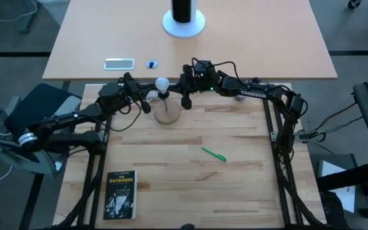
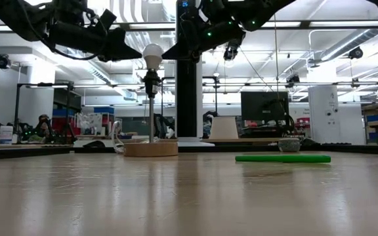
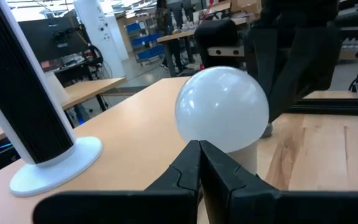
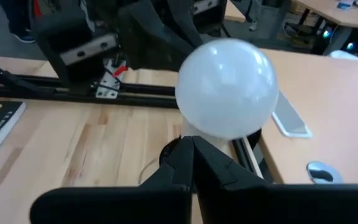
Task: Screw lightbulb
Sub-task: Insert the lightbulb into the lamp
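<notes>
The lightbulb (image 2: 152, 55), a white frosted globe, sits upright in the dark socket (image 2: 151, 82) of a thin-stemmed stand. The stand's round wooden base (image 1: 167, 115) rests on the butcher-block table near its far edge. My left gripper (image 2: 138, 56) is shut and comes level from the table's left, with its tip at the globe's left side. My right gripper (image 2: 165, 55) is shut and comes from the right, pointing slightly down, with its tip at the globe's right side. Each wrist view shows the globe (image 3: 222, 109) (image 4: 227, 87) just beyond the shut fingertips. My left gripper meets the globe's left side (image 2: 144, 58) with the tip of its shut fingers (image 3: 199, 152), coming level from the table's left. The bulb stands upright in the socket. My right gripper meets the globe's right side (image 2: 161, 56) with the tip of its shut fingers (image 4: 189, 149), slanting slightly down from the table's right.
A green pen (image 1: 213, 154) lies mid-table and a black book (image 1: 121, 195) lies near the front left. On the tan table behind stand a black tower on a white round foot (image 1: 184, 19), a flat white device (image 1: 119, 63) and a small round piece (image 1: 151, 64).
</notes>
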Available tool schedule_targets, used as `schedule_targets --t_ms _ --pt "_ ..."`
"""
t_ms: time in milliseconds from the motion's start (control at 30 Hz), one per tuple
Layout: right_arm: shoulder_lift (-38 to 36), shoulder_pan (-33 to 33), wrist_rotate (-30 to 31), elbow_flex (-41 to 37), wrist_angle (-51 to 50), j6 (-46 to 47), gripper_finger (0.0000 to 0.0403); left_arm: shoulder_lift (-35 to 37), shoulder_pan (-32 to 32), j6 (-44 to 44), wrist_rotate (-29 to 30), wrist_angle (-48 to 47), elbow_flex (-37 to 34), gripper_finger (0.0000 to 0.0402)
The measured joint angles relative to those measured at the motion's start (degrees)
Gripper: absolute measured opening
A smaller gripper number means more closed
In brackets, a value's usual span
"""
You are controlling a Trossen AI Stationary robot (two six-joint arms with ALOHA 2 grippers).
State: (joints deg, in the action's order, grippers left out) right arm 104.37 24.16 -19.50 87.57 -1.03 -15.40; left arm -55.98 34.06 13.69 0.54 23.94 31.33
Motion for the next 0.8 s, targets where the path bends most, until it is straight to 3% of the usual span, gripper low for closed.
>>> schedule_targets --t_ms 167,267,367,800 --pt "-0.2 0.1 5.0 0.0 -2.2 -0.2 0.0000 2.6 0.0 -0.9 0.0 -4.0 0.0 0.0000" --pt "-0.3 0.4 7.8 0.0 -1.1 -1.5 0.0000 3.4 0.0 -0.8 -3.9 -4.9 0.0 0.0000" --pt "-0.3 0.5 7.9 0.0 1.8 -2.3 0.0000 3.1 -0.1 -0.7 -6.0 -3.4 0.0 0.0000" --pt "-0.2 0.0 5.2 0.0 2.3 -3.6 0.0000 -0.8 0.1 -0.9 -4.9 0.2 0.0 0.0000"
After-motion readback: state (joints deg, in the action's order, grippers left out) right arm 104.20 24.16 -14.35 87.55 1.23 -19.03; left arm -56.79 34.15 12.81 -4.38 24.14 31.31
